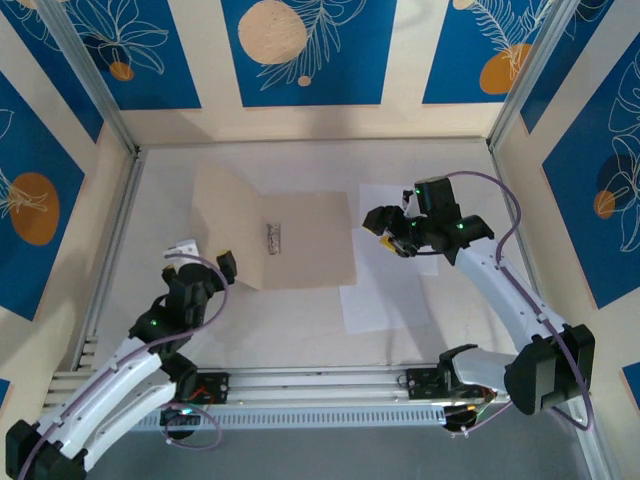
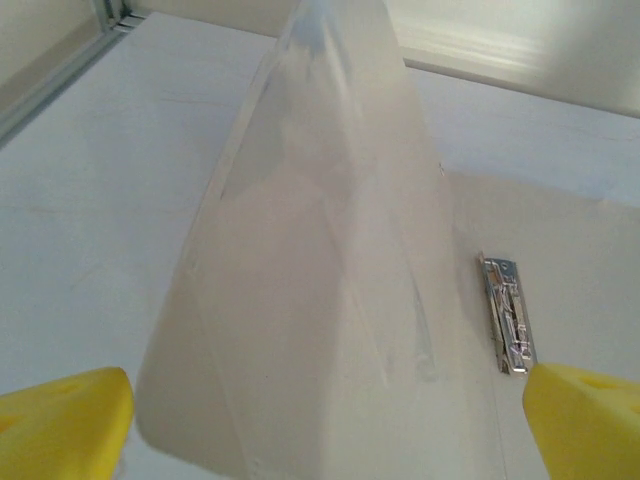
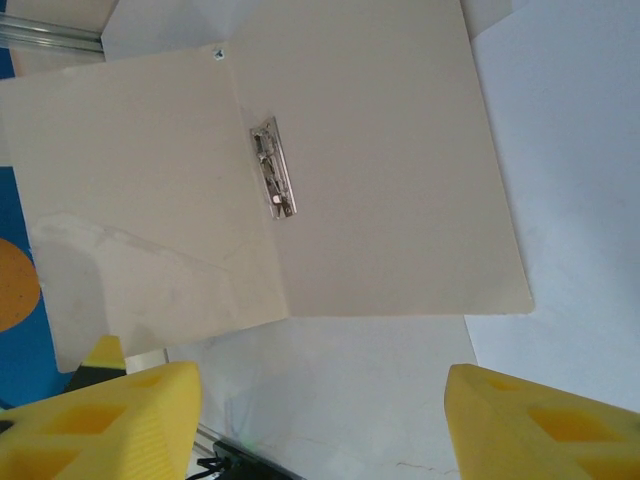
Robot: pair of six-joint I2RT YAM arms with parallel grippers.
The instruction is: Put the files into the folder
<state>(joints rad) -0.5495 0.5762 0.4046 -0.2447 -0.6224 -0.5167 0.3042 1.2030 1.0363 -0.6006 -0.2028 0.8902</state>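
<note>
The tan folder (image 1: 310,245) lies open mid-table, its metal clip (image 1: 273,240) on the spine. Its left cover (image 1: 225,215) stands tilted up. My left gripper (image 1: 203,258) is open at that cover's near edge. In the left wrist view the raised cover (image 2: 300,300) rises between my left gripper's (image 2: 325,430) wide yellow fingertips (image 2: 60,420), which are not clamped on it. Two white files (image 1: 385,295) lie flat to the right of the folder, overlapping. My right gripper (image 1: 392,232) hovers open above them by the folder's right edge, its fingertips (image 3: 540,420) holding nothing.
Aluminium frame rails (image 1: 300,385) run along the near table edge between the arm bases. Patterned blue walls (image 1: 300,50) close in the back and sides. Bare table (image 1: 290,330) lies in front of the folder.
</note>
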